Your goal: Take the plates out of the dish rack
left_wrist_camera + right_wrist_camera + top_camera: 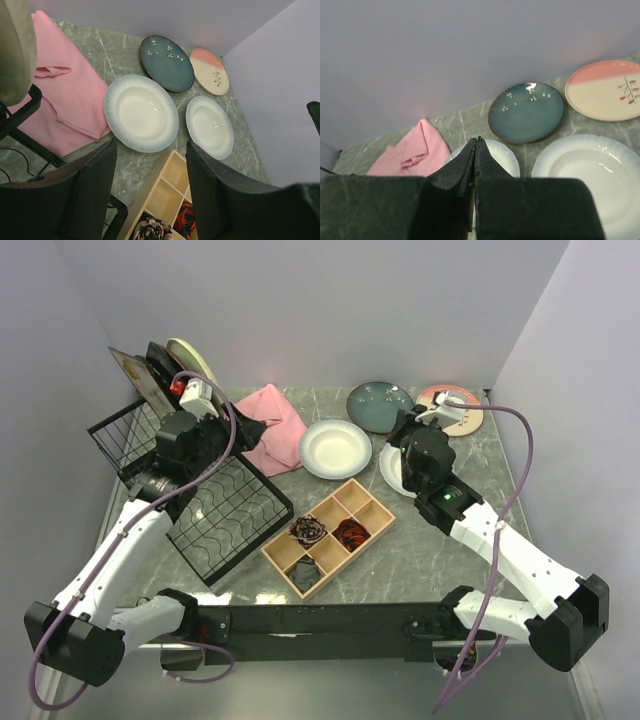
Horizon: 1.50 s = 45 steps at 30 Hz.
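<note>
The black wire dish rack [228, 508] stands at the left. At its back lean a square cream floral plate [128, 368], a dark plate [160, 362] and a round cream-green plate [192, 357]. My left gripper [151, 145] is open and empty over the rack, with the cream-green plate's rim [17, 50] just to its left. On the table lie a teal plate [380, 405], a pink-cream plate [452, 408] and two white plates [335, 448] [592, 175]. My right gripper [477, 140] is shut on nothing, high above the table.
A pink cloth [272, 428] lies between the rack and the nearer white plate. A wooden compartment tray [328, 537] with patterned items sits at the front centre. Walls close in behind and at both sides.
</note>
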Each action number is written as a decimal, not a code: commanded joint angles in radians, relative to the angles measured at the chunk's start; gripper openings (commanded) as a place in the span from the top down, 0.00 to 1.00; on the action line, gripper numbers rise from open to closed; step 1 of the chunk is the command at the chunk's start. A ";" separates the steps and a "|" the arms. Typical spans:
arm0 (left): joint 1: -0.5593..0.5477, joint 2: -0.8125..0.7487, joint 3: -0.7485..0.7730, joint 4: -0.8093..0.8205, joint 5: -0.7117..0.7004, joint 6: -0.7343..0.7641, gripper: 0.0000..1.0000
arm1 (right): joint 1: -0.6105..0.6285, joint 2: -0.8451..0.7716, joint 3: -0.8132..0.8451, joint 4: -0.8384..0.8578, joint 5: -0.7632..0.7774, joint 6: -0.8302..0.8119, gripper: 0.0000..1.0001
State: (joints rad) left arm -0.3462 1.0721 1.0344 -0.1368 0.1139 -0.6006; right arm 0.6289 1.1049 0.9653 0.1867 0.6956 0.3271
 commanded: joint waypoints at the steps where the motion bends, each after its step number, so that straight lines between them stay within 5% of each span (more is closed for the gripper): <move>1: -0.011 -0.038 0.014 0.025 0.000 0.041 0.37 | -0.052 -0.050 0.015 -0.099 -0.074 0.093 1.00; 16: -0.083 -0.009 -0.074 0.121 0.018 0.013 0.37 | -0.261 -0.066 -0.043 -0.168 -0.361 0.210 0.98; 25: -0.287 0.130 -0.054 0.140 -0.019 0.068 0.32 | -0.560 -0.054 -0.174 -0.129 -0.665 0.354 0.51; 29: -0.355 0.170 -0.063 0.144 -0.036 0.091 0.27 | -0.698 0.006 -0.197 -0.122 -0.798 0.392 0.23; 32: -0.396 0.170 -0.080 0.160 -0.045 0.104 0.12 | -0.764 0.022 -0.215 -0.130 -0.823 0.388 0.02; 33: -0.407 0.166 -0.092 0.169 -0.051 0.114 0.01 | -0.776 0.024 -0.221 -0.131 -0.824 0.386 0.00; 41: -0.565 0.086 -0.134 0.169 -0.111 0.136 0.00 | -0.949 0.070 -0.235 -0.176 -0.889 0.293 0.00; 45: -0.643 0.048 -0.183 0.178 -0.264 0.179 0.00 | -1.005 0.130 -0.258 -0.132 -0.984 0.273 0.01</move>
State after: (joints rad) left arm -0.9321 1.1786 0.8879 -0.0040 -0.0170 -0.4816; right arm -0.3313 1.1908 0.7238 0.0151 -0.1806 0.6479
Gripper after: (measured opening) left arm 0.994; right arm 0.996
